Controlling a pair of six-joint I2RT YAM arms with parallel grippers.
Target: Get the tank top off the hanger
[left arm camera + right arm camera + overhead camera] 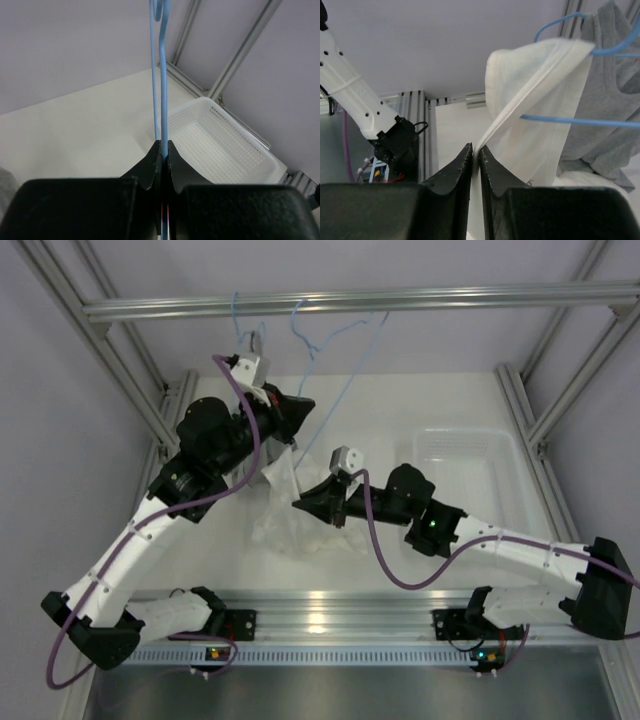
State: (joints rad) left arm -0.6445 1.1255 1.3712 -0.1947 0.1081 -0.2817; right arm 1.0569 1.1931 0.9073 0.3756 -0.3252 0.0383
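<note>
The white tank top point(287, 508) hangs down to the table between both grippers; in the right wrist view point(540, 95) it is draped over the arm of a light-blue hanger point(580, 120). My right gripper point(300, 503) is shut on a taut edge of the tank top point(479, 149), pulled away from the hanger. My left gripper point(297, 408) is shut on the hanger's thin wire point(164, 100), which runs up from between the jaws point(164, 146). The hanger's long wire point(350, 390) slants up to the top rail.
A smaller grey tank top point(612, 100) hangs right behind the white one. A second blue hanger hook point(240, 325) is on the rail point(400, 300). A white perforated basket point(465, 445) stands at the right of the table, also in the left wrist view point(220, 145).
</note>
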